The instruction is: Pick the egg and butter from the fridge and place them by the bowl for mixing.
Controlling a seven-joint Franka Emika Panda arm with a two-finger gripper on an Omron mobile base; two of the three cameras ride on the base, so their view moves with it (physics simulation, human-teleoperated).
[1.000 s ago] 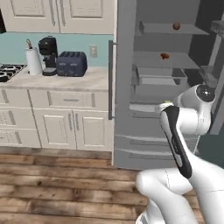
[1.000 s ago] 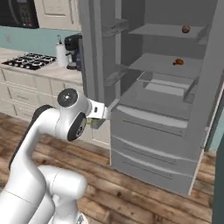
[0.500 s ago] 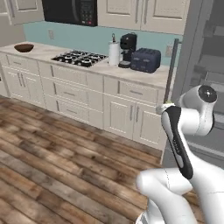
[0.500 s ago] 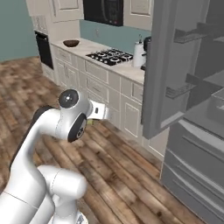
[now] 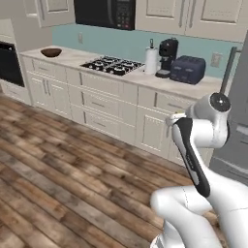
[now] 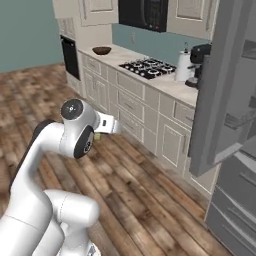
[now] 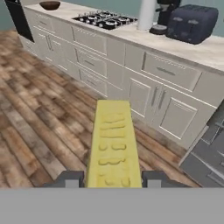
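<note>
My gripper [image 7: 113, 180] is closed on the butter [image 7: 113, 146], one finger tip on each long side near its base. In the hand view the stick runs from 6 o'clock up toward 12, standing out ahead of the fingers.

Handling, my judgement: a light, small stick, no load on the arm. Butter is soft and greasy, so a hard squeeze would dent it and a loose one could let it slide out lengthways. The hold across the narrow width, on the two flat long faces, looks like the right place; gripping the ends would give less flat surface. I expect it to sit flat on a long face when put down.

Appearance: pale yellow, rectangular, long compared with its width. The upper face carries a row of faint raised marks along its length; I cannot read them. Edges look square and undented from here.

Location of other items: the bowl [image 5: 51, 52], dark brown and shallow, sits on the counter [image 5: 72, 59] at about 10 o'clock in the left base view, far end of the run, past the stove [image 5: 112, 65]. It is well apart from my hand. The fridge [image 6: 231, 115] stands at 3 o'clock in the right base view with its door swung open. I cannot see the egg from here.
</note>
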